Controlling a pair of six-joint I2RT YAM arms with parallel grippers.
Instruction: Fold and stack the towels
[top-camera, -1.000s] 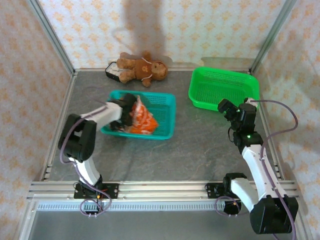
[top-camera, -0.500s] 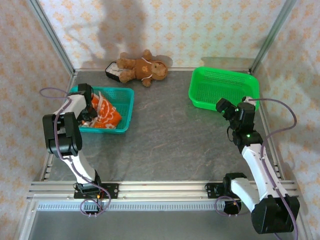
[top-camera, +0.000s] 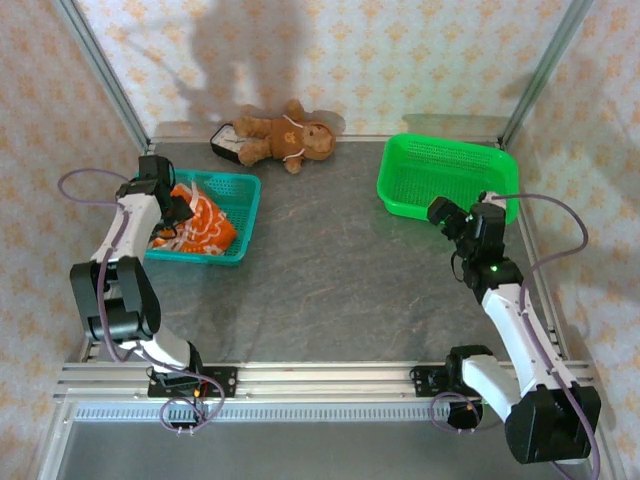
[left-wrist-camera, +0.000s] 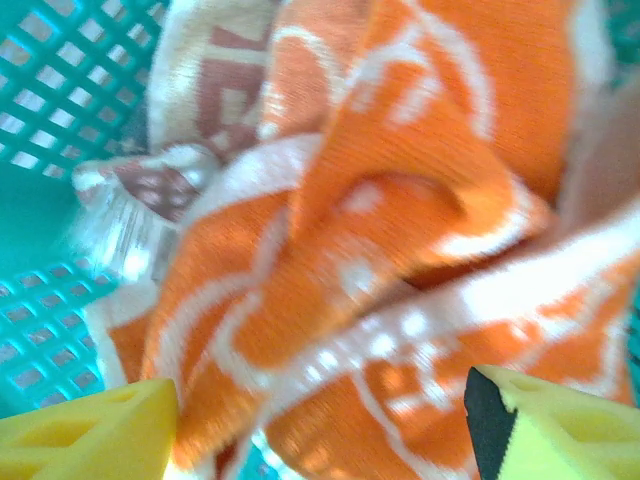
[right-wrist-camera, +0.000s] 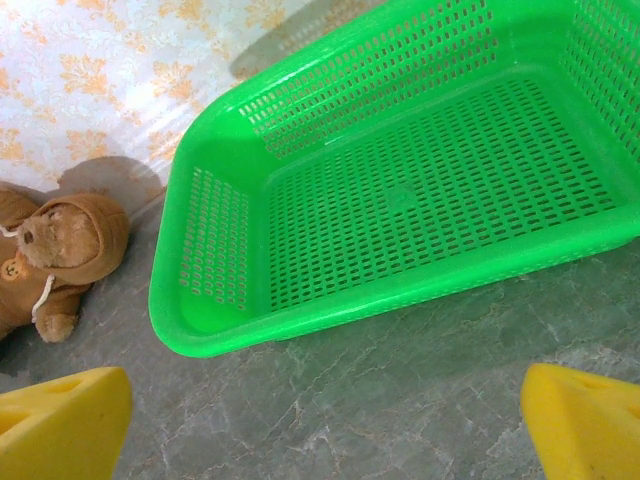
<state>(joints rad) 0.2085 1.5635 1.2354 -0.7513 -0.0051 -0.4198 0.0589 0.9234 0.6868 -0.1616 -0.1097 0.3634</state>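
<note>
Whereas a second ago the teal basket (top-camera: 250, 215) sat near the middle of the counter (top-camera: 330, 290), it now lies against the left edge, toward the far-left corner, with the towels (top-camera: 200, 222) still heaped inside it. The left end effector (top-camera: 162, 198) has swung over with it and its jaws have widened; in the wrist view they stand spread (left-wrist-camera: 325, 440), the crumpled cloth just ahead of them, and whether either finger touches it cannot be told. Assessment: no towel is yet out, flat or folded, so the task has barely begun and the middle of the counter is free for folding. The right end effector (top-camera: 442, 214) hangs spread and empty just before the green basket (top-camera: 445, 175) in the far-right corner. Count: two baskets, one teddy bear (top-camera: 285, 140) at the far edge, two arms. Of the towels, an orange-and-white one (left-wrist-camera: 400, 250) and a cream lettered one (left-wrist-camera: 205, 85) are distinguishable; a third cannot be confirmed.
</note>
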